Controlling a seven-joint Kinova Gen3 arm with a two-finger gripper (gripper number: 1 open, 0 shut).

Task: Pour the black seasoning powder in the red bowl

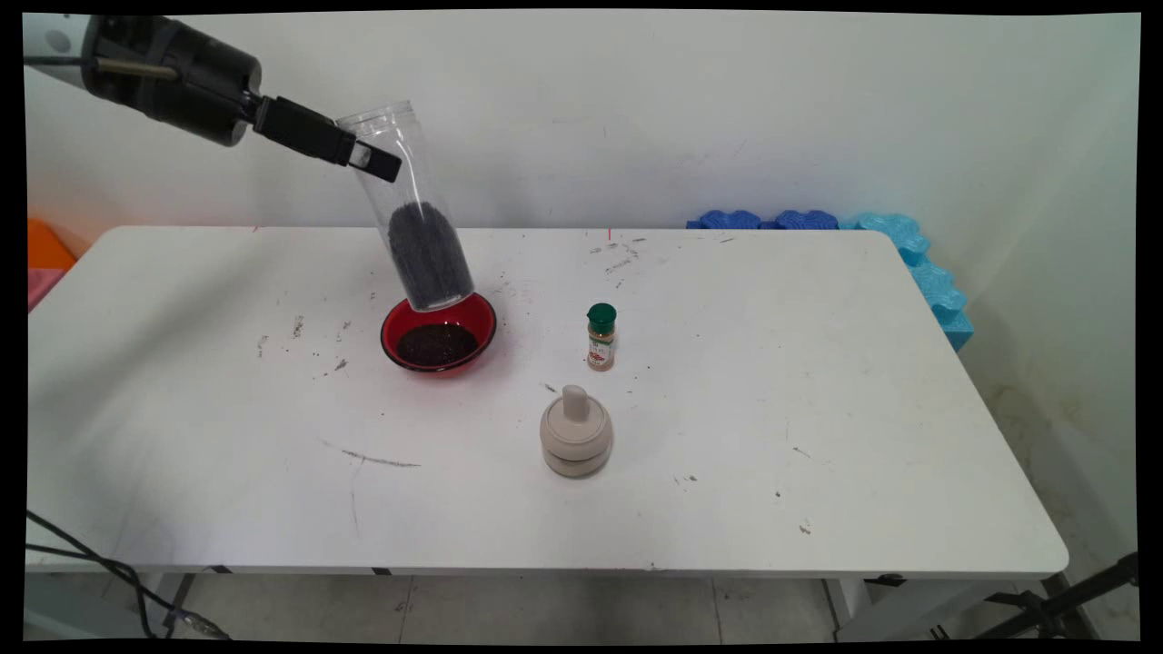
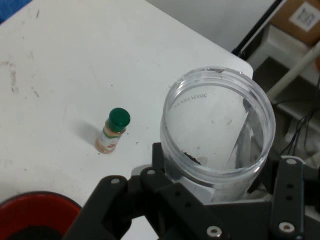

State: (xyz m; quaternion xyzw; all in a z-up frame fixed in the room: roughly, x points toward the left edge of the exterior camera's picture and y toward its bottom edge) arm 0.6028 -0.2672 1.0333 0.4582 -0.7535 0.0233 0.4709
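White wall (image 1: 727, 109) behind, white scuffed table (image 1: 818, 409) in front. Everything below is placed relative to the red bowl.

- Blue foam mats (image 1: 918, 263) – far right of the bowl, along the table's back-right corner and against the wall.
- Clear plastic jar (image 1: 413, 227) – held in the air, tilted, with the open mouth up and leaning to the picture's left. Its base is low over the bowl's far rim. I can't tell whether the base touches the rim or hangs just above it.
- Jar contents: dark granules fill roughly the lower half and sit at the base end. The mouth points up and nothing is spilling out. The hand view looks into the mouth – the upper walls are mostly clear, with only a few dark specks.
- Gripper (image 1: 368, 156) – clamped on the jar's neck just below the mouth, up and left of the bowl. The jar is fully carried by it.
- Red bowl (image 1: 482, 318) – on the table, with a dark layer of the same-looking granules in the bottom, well short of the rim.
- Beige lidded pot (image 1: 576, 438) – right of the bowl and nearer the camera. The knobbed lid is on, so the contents are hidden.
- Small spice bottle (image 1: 601, 338) – right of the bowl and well apart from it. It is upright with the green cap on, and holds brownish powder.

Dark crumbs are scattered on the table left of the bowl and behind it.
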